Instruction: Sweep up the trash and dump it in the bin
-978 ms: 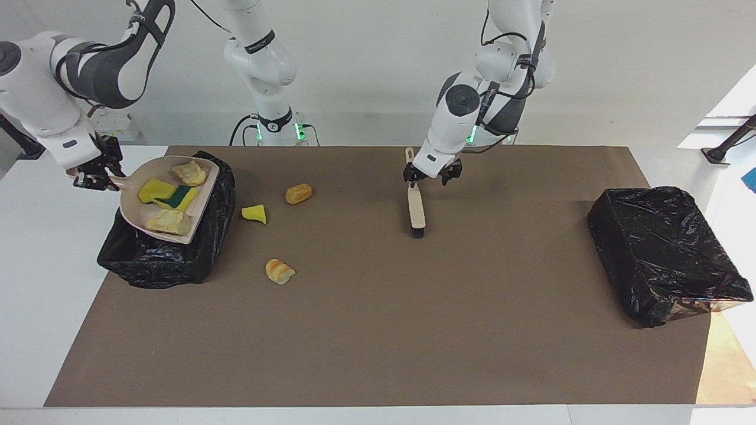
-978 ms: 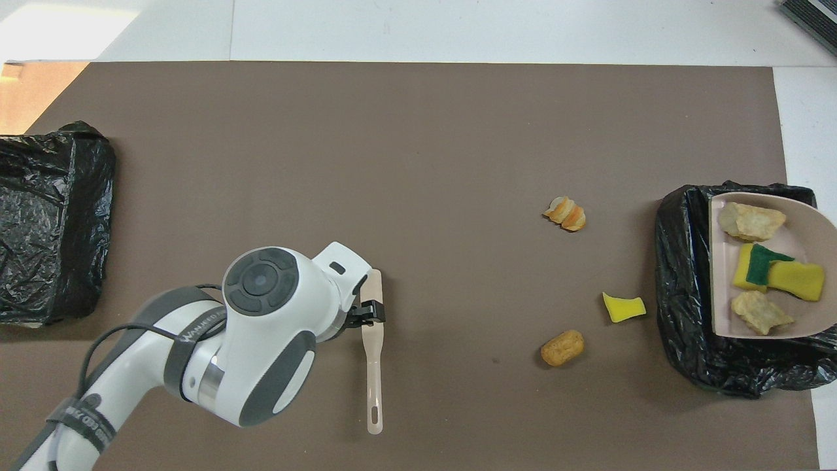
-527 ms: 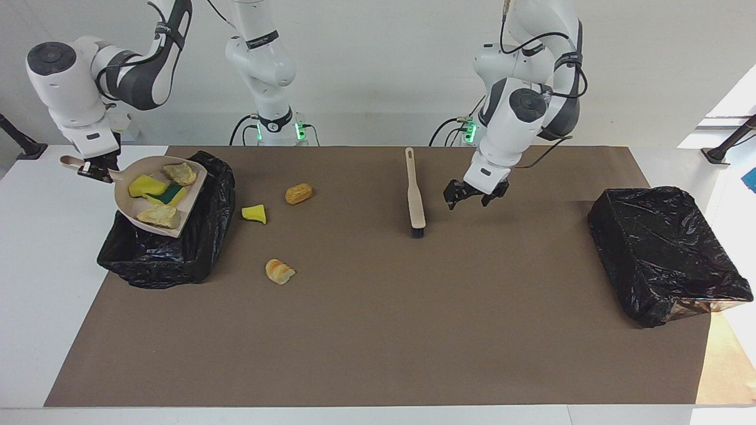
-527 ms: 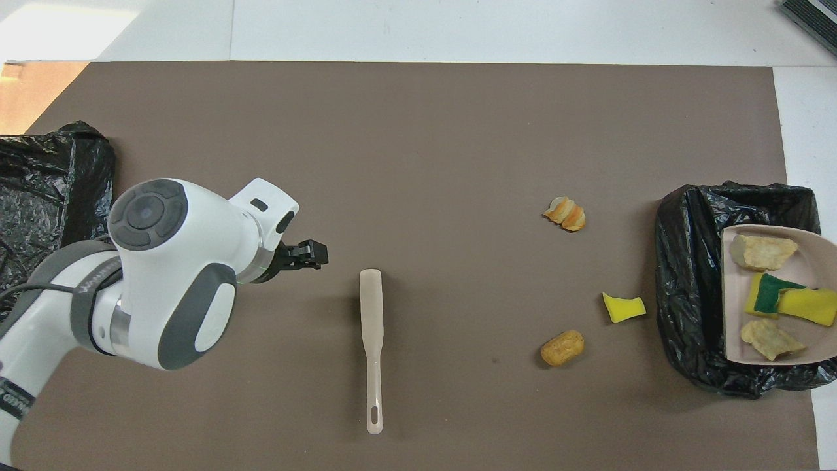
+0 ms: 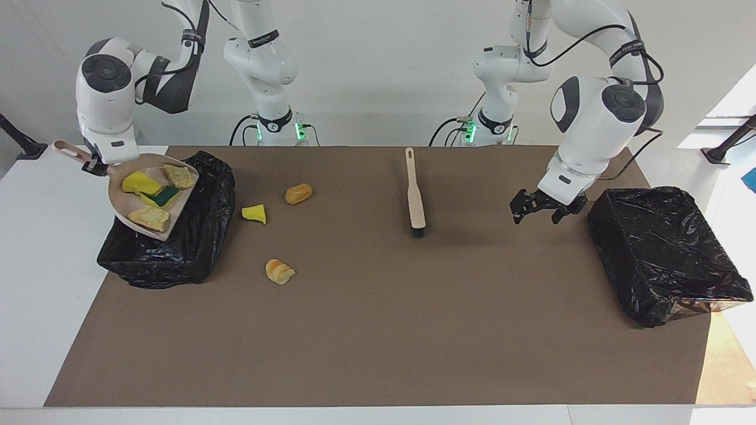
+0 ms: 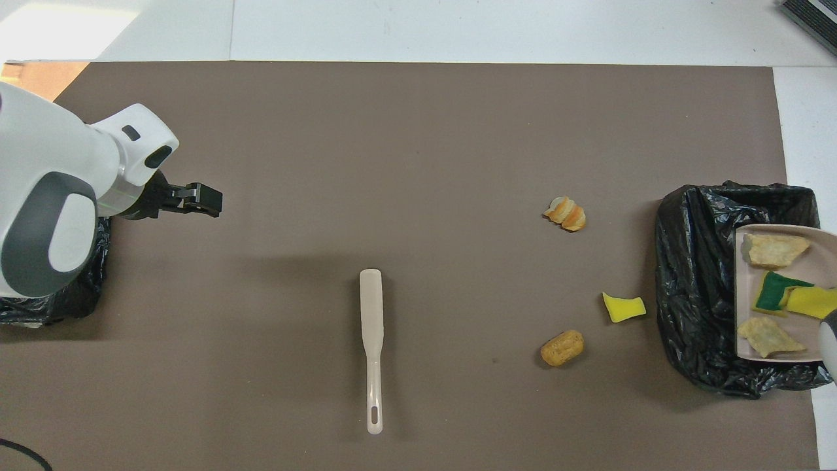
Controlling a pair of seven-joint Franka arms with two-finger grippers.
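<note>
Right gripper clamped on dustpan handle, tipped over bin, trash inside; left gripper jaws apart, above mat beside the other bin

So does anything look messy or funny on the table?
Yes. Three scraps lie loose on the mat beside the bin: a yellow sponge chunk, a corn-cob stub and a bread piece. The dustpan hangs tilted over that bin with its load not yet dumped. The brush lies unheld mid-table.
</note>
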